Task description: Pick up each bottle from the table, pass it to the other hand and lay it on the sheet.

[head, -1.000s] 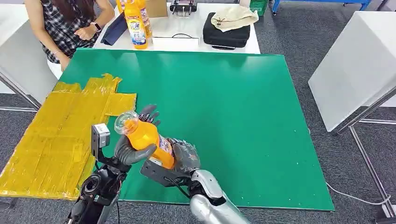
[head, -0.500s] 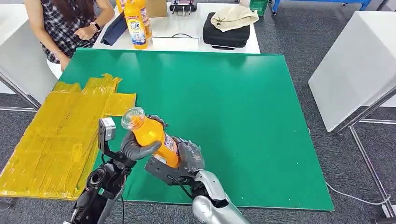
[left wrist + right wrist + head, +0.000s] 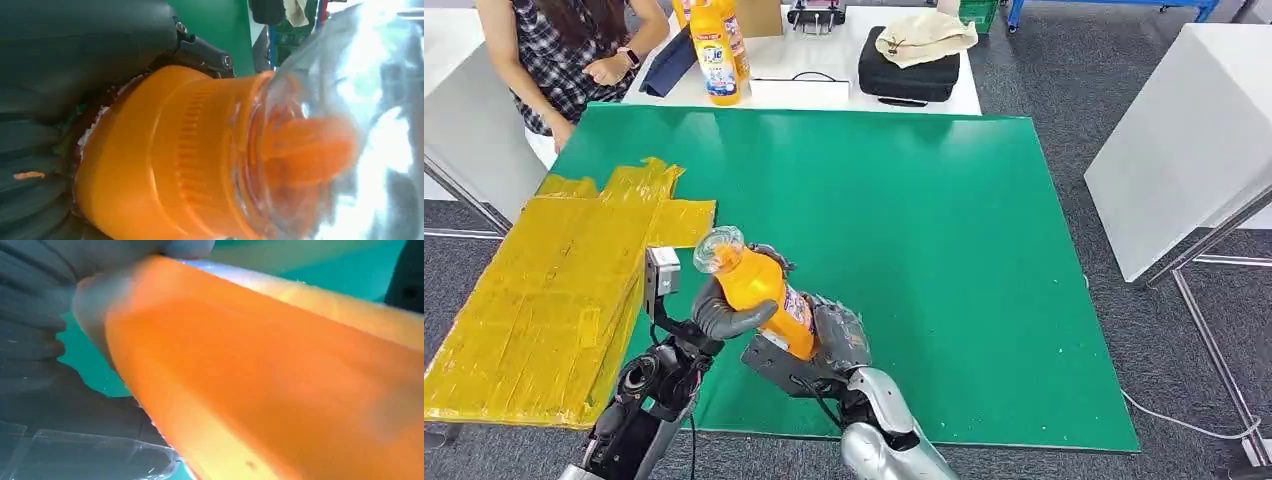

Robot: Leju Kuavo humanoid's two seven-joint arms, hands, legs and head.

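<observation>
Nearest in the head view, the right hand (image 3: 829,340), with its grey ribbed cover, grasps the lower body of the orange bottle (image 3: 764,295) around its printed label. The left hand (image 3: 724,315) wraps a thick grey thumb across the bottle's smooth upper body, so both hands hold it at once. The bottle is tilted, its clear domed cap (image 3: 718,250) pointing up and away from the hands, and it hangs above the green worktop (image 3: 924,220) without touching it. In the left wrist view the orange plastic (image 3: 165,160) shows fine ribbing below the transparent, glossy cap (image 3: 340,125). In the right wrist view the bottle's side (image 3: 260,385) is a smooth, blurred orange surface against the hand.

Just beside the left hand, on its outer side, lies the yellow sheet (image 3: 544,300), crinkled and made of taped strips with a ragged edge. Well beyond the hands, past the worktop's matte far edge, a white table (image 3: 824,90) carries two upright orange bottles (image 3: 714,50), a black case (image 3: 909,75) with a crumpled cloth (image 3: 924,35) on it, and a person in a checked top (image 3: 564,55) sits close by.
</observation>
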